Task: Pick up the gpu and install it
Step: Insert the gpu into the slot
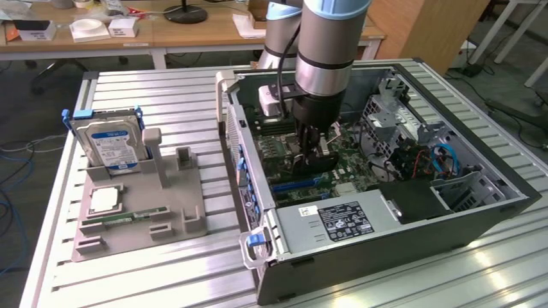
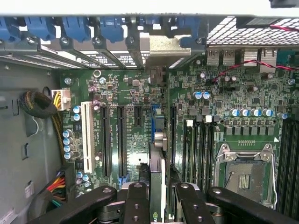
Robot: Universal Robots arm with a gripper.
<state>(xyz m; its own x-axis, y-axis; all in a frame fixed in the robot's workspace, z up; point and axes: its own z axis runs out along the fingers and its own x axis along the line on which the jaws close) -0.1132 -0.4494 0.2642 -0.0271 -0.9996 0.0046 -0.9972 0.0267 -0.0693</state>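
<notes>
My gripper [image 1: 312, 154] reaches down inside the open computer case [image 1: 479, 212], over the green motherboard [image 1: 342, 168]. It is shut on the gpu [image 1: 312, 164], a thin dark card held on edge. In the wrist view the gpu [image 2: 158, 163] stands edge-on between my black fingers [image 2: 138, 198], in line with a blue expansion slot. Its metal bracket [image 2: 163, 46] sits at the case's rear slot openings, beside the blue slot clips [image 2: 74, 28]. I cannot tell whether the card's lower edge is seated in the slot.
A grey holder tray [image 1: 137, 218] on the exterior view's left carries a blue-labelled hard drive [image 1: 109, 144], a processor chip [image 1: 104, 200] and a RAM stick [image 1: 128, 217]. Inside the case are the power supply [image 1: 338, 221], drive cage [image 1: 398, 109], an empty CPU socket [image 2: 243, 170] and cable bundles [image 2: 37, 105].
</notes>
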